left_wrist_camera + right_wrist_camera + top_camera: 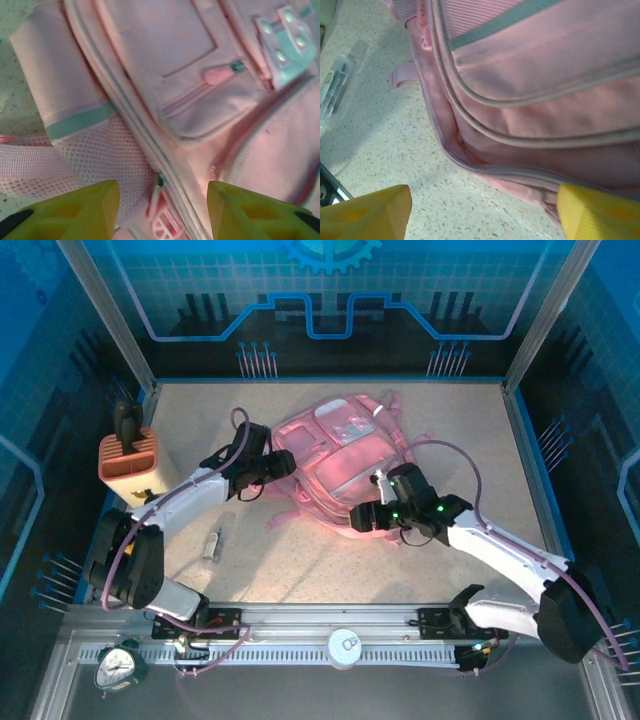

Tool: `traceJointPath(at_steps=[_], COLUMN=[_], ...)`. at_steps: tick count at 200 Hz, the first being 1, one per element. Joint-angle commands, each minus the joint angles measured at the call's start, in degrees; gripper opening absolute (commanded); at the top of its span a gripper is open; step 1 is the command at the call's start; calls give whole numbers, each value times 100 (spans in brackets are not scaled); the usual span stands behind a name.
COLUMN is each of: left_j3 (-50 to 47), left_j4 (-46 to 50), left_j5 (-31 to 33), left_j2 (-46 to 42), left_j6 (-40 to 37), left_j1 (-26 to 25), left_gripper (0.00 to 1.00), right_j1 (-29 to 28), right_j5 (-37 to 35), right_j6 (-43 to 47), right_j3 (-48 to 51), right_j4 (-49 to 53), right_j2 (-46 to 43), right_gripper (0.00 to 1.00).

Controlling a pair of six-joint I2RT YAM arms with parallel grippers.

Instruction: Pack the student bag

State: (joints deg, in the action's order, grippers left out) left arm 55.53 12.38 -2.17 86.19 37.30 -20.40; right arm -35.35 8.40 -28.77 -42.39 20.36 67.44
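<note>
Speckled beige table (330, 560) here: the pink student bag (345, 465) lies flat mid-table, an orange ribbed box (130, 465) sits at the left edge, and a small clear packet (213, 543) lies nearer the front.

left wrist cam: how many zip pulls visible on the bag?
2. A pink pull on the front pocket zip of the student bag, upper middle; a second pull at the bottom edge, centre. Others may be hidden elsewhere on the bag.

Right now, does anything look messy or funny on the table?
A little. The student bag lies flat with its straps sprawled out, and a small clear-wrapped item lies loose on the table beside it, not packed. Nothing looks spilled or broken.
</note>
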Motion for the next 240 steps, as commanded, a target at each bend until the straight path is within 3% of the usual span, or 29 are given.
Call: traceJointPath(at_steps=[1,23,53,122,165,189,240], left_j3=[-71,92,338,198,264,256,118], left_j4=[-762,-971,-867,-1341,-1645,-1639,-1612], left_j5=[-605,-879,-880,-763,-784,-744,-724], left_j2=[409,822,1220,1590,1607,1502,1122], left_j6=[645,637,583,1144,1342,1394,1604], left_j1=[212,326,335,326,294,287,19], left_gripper=[45,40,36,33,21,0,0], right_j1=[-86,-162,-249,-244,-220,-101,361], right_j5=[29,161,-108,1,-208,-318,-799], right_j6=[-311,-350,-368,-480,-523,-496,-257], right_j3=[-163,-162,-205,-199,-236,-302,-615], right_j4=[-228,-422,-235,-450,-489,-510,-476], right_j2=[189,316,493,823,994,1107,1285], right_gripper=[78,79,82,85,86,88,94])
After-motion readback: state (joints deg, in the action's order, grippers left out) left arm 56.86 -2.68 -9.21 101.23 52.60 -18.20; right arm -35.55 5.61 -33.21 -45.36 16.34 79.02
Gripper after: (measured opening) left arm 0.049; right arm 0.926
